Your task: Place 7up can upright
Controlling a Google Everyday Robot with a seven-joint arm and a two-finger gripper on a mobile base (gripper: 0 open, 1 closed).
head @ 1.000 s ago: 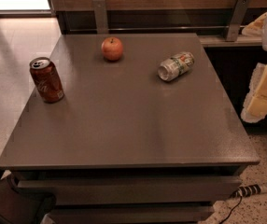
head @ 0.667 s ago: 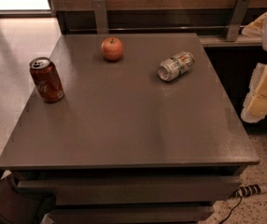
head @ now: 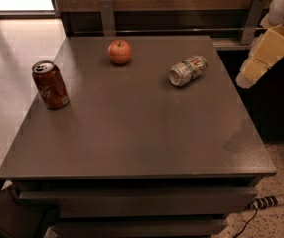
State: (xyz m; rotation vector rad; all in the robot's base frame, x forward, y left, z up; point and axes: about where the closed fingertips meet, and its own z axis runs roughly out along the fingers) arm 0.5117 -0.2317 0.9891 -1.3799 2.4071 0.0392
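Note:
The 7up can (head: 187,70) lies on its side on the grey table (head: 132,128), at the back right, its silver end facing front-left. My gripper (head: 248,75) hangs in the air off the table's right edge, to the right of the can and apart from it. It holds nothing that I can see.
A red cola can (head: 50,85) stands upright near the table's left edge. A red apple (head: 119,51) sits at the back middle. A wooden wall with metal brackets (head: 107,15) runs behind the table. A power strip (head: 271,201) lies on the floor at the front right.
My gripper has shifted a little to the left, toward the table's right edge. The cans and the apple have not moved.

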